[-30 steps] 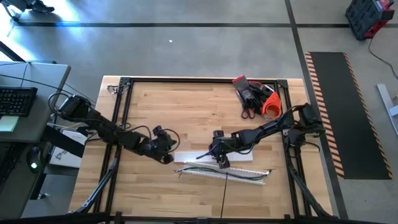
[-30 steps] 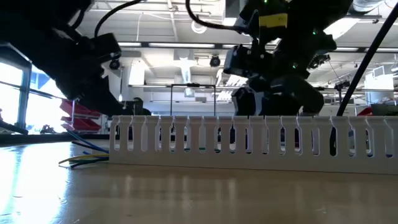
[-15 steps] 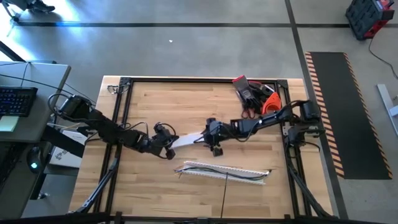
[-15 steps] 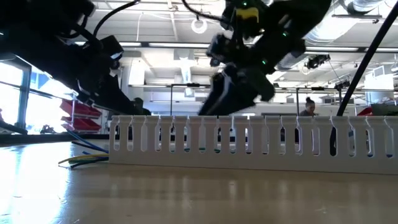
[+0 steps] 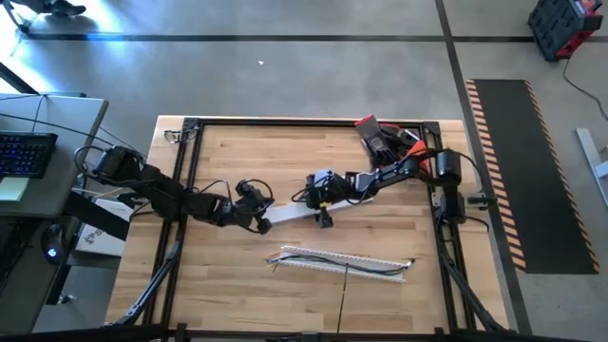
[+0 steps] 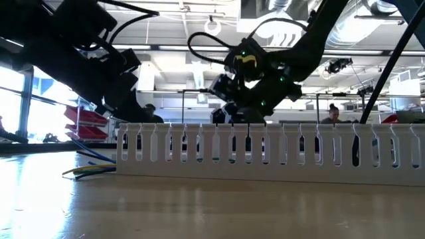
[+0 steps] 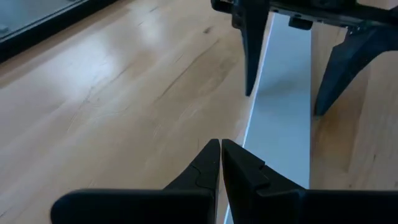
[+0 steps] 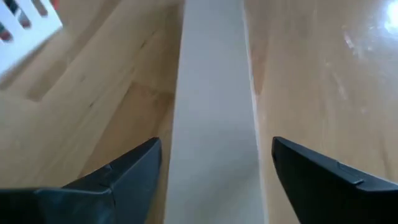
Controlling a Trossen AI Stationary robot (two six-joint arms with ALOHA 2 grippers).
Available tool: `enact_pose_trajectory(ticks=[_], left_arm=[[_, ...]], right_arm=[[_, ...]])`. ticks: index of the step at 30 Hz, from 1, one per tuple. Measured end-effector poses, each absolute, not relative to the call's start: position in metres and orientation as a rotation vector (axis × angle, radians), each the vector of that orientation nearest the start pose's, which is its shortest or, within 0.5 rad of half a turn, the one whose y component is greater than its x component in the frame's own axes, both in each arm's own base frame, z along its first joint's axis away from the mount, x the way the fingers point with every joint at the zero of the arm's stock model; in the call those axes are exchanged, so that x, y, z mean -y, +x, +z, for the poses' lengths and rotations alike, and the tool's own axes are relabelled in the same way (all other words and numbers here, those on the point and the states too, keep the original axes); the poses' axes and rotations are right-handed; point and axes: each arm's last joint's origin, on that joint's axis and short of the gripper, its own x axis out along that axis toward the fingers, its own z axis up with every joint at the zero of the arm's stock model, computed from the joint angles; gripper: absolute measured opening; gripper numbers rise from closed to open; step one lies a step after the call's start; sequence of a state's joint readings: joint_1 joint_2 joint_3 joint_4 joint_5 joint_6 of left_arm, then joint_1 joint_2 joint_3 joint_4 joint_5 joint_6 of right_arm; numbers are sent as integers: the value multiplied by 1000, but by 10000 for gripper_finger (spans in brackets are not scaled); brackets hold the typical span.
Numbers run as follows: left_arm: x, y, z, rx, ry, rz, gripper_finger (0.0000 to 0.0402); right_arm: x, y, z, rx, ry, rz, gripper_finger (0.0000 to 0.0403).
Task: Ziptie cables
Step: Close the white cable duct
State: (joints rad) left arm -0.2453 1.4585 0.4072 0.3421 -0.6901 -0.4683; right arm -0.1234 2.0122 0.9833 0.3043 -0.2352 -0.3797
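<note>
Your right gripper (image 5: 321, 202) stands spread over the flat white strip (image 5: 288, 214); your left gripper (image 5: 263, 222), pressed together, touches the strip's left end, cables (image 5: 337, 258) nearer

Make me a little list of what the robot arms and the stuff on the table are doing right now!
left gripper: shut, at one end of the flat white strip
right gripper: jaws open, straddling the strip's middle
slotted white channel: lying near the table's front edge, cables along it
tool heap: red, black and orange, far right corner
table: wooden
</note>
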Motion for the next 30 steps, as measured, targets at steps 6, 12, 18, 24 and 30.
enact_pose_trajectory(ticks=[6,12,18,24,30], left_arm=[[38,231,117,-540,-137,571,0],[39,232,116,-531,-149,571,0],[40,236,120,-485,-176,542,0],[43,240,125,-458,-163,491,0],[46,249,141,-420,-111,460,0]], right_arm=[[42,381,85,-728,-213,212,336],[39,378,57,-779,-134,223,302],[35,368,48,-702,-111,171,215],[24,351,38,-555,-111,24,210],[11,328,52,-650,-4,-60,210]])
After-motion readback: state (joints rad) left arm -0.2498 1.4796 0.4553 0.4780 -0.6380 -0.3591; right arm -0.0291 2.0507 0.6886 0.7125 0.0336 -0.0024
